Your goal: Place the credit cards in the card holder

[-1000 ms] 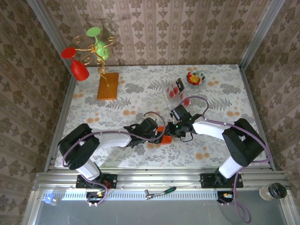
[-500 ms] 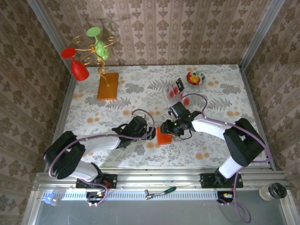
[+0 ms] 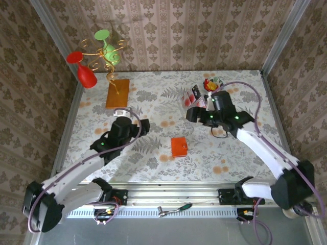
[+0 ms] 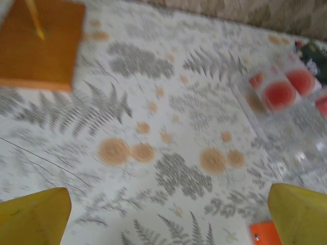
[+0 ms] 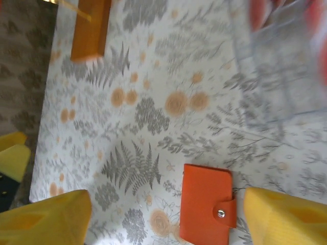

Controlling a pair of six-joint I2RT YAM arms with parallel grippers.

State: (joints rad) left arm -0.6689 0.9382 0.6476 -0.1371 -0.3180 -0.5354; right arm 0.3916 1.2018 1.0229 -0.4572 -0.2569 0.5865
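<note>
Both arms have drawn back from the holder (image 3: 179, 147), left snapped shut at mid-table; the left gripper (image 3: 145, 126) and right gripper (image 3: 192, 114) gape empty, the right near the remaining cards (image 3: 193, 96), yet loading looks finished.

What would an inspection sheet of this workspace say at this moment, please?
Surface: floral tablecloth, flat.
Job's things: card holder closed, lying alone mid-table; credit cards in the clear tray at the far side.
Clutter: orange-brown board with gold wire stand holding a red glass and a green glass; small bowl beside the tray.
Grippers: left gripper open, empty; right gripper open, empty, near the tray.
Cables: purple cable arches over the right arm; none on the job's things.
Surroundings: patterned walls; metal frame rail at the near edge.
</note>
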